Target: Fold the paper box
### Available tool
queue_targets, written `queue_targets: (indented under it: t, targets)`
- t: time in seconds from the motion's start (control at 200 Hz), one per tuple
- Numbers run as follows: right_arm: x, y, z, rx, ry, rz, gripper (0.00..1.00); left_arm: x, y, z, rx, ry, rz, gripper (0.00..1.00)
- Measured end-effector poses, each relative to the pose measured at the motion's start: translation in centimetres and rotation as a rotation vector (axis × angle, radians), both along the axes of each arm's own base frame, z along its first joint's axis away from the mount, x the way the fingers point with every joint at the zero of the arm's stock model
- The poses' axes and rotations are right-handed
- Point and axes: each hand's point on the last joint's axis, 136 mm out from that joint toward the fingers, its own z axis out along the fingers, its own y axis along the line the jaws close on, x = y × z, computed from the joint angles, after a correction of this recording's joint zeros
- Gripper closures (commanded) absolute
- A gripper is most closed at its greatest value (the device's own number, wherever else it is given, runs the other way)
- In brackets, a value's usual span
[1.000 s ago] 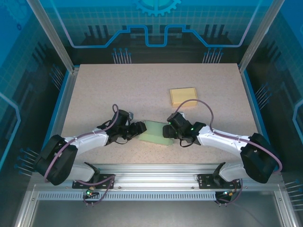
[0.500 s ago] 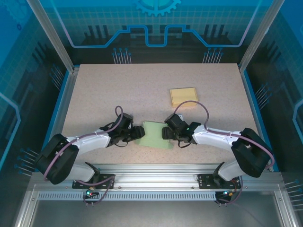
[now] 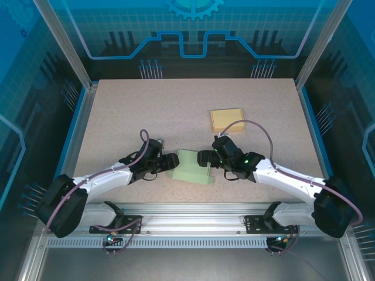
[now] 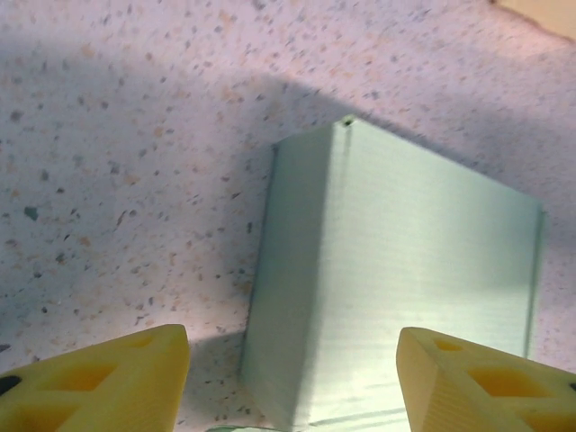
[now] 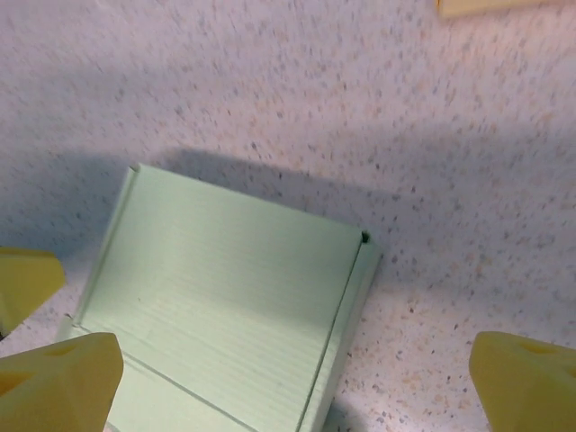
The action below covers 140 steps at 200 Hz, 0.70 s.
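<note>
Two hands: the left hand (image 3: 170,163) and the right hand (image 3: 203,157) face each other low in the centre of the top view, with the paper box (image 3: 193,168) between them
Box place: on the worktop (image 3: 146,111) near its front edge, pale green, well apart from the flat yellow piece (image 3: 227,119) up and to the right
Box shape: partly formed; the left wrist view shows one side standing upright with a creased corner, the right wrist view shows a flat panel with low raised edges
Left hand state: open, fingers (image 4: 99,378) spread to the bottom corners of its view with the box's near side between them; holding nothing, though I cannot tell whether the right-hand finger brushes the paper
Right hand state: open wide, fingers (image 5: 526,373) at the bottom corners of its view, the box between them, gripping nothing
Step, as I judge it: lining up on opposite walls to press or tuck them
Risk one: neither hand pins the box, so a push from one side alone would likely slide the light paper along the worktop instead of bending it
Risk two: closing off the crease could buckle or crush a wall
Risk three: the raised side may spring flat if no tab locks it
Risk four: the hands sit near each other, so a careless advance could knock them together
</note>
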Motion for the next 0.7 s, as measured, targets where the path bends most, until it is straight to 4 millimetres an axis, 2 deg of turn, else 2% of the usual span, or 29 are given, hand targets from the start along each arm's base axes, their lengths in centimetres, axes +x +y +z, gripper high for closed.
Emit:
queue_targets:
  t: [0.125,0.31,0.51,0.7]
  targets:
    - [0.3,-0.6,0.9,-0.022,-0.036,-0.013,0.00,0.5,-0.3,1.0,0.001,-0.034,-0.020,0.35]
    - [0.0,-0.5,-0.7,-0.022,0.016,0.017,0.00,0.9,-0.6,1.0,0.032,-0.042,-0.054,0.38]
    - [-1.7,-0.7,-4.4,0.039,0.101,0.036,0.00,0.8,-0.6,-0.8,0.074,-0.003,-0.081,0.44]
    - [-1.4,0.2,-4.9,0.171,0.127,0.017,0.00,0.5,-0.5,-2.7,0.102,0.043,-0.094,0.52]
